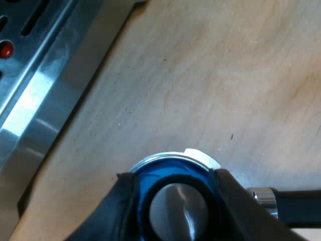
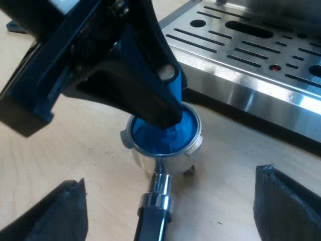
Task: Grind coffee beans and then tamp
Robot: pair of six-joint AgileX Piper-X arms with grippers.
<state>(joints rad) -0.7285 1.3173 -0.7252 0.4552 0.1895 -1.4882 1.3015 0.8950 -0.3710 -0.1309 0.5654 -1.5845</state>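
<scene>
The metal holder [image 2: 165, 159] stands on the wooden table beside the espresso machine's drip tray [image 2: 251, 45]. A blue tamper [image 2: 173, 135] sits inside its basket. My left gripper [image 1: 174, 176] is shut on the blue tamper [image 1: 150, 178], one black finger on each side, just above the holder's rim [image 1: 165, 156]; the tamper's round metal top shows between them. From the right wrist view the left gripper [image 2: 160, 108] reaches down into the basket. My right gripper [image 2: 172, 175] is open, its fingers wide apart on either side of the holder's dark handle [image 2: 153, 221], touching nothing.
The machine's steel drip tray [image 1: 35, 75] with slots and a small red float [image 2: 274, 67] runs close along the holder. Bare wooden table [image 1: 215, 75] lies around the holder. The holder's handle [image 1: 296, 203] lies level above the table.
</scene>
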